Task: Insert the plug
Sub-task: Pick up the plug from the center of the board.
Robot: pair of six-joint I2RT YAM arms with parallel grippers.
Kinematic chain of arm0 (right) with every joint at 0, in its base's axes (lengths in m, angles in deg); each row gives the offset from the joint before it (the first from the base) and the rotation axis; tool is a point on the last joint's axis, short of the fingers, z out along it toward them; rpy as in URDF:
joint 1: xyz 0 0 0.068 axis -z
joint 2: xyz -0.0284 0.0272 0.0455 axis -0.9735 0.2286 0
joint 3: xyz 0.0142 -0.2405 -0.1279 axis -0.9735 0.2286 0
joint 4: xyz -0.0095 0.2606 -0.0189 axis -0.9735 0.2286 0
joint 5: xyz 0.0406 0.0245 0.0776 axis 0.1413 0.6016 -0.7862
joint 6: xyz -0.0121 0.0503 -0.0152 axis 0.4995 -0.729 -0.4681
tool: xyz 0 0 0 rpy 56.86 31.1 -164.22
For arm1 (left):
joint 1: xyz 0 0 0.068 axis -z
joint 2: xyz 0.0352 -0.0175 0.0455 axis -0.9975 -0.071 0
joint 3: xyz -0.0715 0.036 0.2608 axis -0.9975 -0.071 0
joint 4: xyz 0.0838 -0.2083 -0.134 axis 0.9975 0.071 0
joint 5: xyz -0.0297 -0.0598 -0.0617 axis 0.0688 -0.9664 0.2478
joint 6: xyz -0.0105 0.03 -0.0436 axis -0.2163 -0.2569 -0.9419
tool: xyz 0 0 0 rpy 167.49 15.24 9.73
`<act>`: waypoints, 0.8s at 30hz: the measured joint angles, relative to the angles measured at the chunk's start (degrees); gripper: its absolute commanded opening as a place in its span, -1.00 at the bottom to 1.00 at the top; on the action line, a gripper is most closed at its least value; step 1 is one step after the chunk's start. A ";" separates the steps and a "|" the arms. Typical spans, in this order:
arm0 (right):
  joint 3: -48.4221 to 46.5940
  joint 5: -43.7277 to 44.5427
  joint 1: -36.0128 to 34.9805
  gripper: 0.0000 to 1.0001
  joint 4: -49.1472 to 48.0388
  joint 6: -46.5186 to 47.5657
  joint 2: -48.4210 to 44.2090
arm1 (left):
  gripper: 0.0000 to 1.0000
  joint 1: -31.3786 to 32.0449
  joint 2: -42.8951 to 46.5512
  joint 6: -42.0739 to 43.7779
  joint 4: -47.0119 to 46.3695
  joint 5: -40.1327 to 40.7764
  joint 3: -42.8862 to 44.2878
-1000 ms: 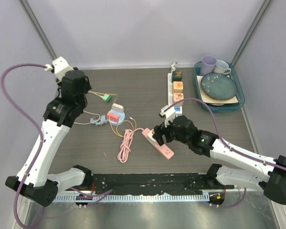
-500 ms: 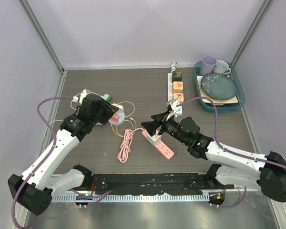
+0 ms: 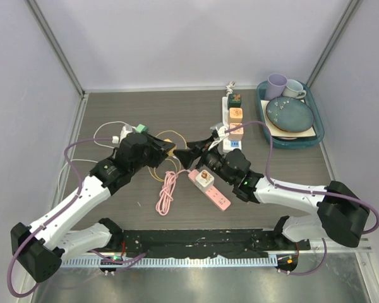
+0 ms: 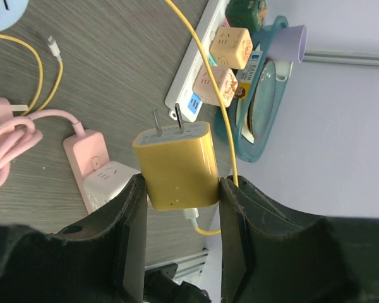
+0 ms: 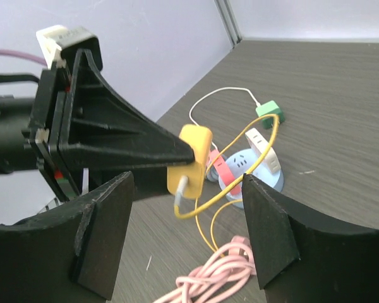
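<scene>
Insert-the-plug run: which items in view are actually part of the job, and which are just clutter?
Job: yellow plug, clamped in left gripper; its yellow cable; pink power strip, the likely socket; right gripper, open beside the plug.
Clutter: white power strip with cube adapters; green plug; pink coiled cable; tray with plate and cups.

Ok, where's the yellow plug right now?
In the left wrist view the yellow plug sits clamped between the left fingers, prongs out; from above it hangs mid-table, left of the right gripper and beyond the pink power strip.
</scene>
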 measured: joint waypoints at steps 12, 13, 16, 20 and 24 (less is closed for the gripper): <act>-0.74 5.03 -0.39 0.40 -0.59 -3.13 2.21 | -0.60 3.10 -0.35 -7.28 -6.10 3.63 -3.41; -0.17 5.44 -0.48 0.36 -0.57 -3.23 1.73 | -0.60 3.28 -0.35 -7.96 -6.23 3.65 -3.63; 2.45 6.73 -0.87 0.25 -0.68 -3.56 -0.66 | -0.60 3.67 -0.35 -9.88 -6.58 3.67 -4.28; 4.70 7.30 -1.70 0.22 -3.80 -4.83 -1.33 | -0.60 4.00 -0.35 -12.57 -7.52 3.67 -4.46; 6.78 8.17 -3.69 0.22 -6.29 -5.62 -1.07 | -0.60 4.11 -0.35 -14.16 -8.11 3.74 -4.46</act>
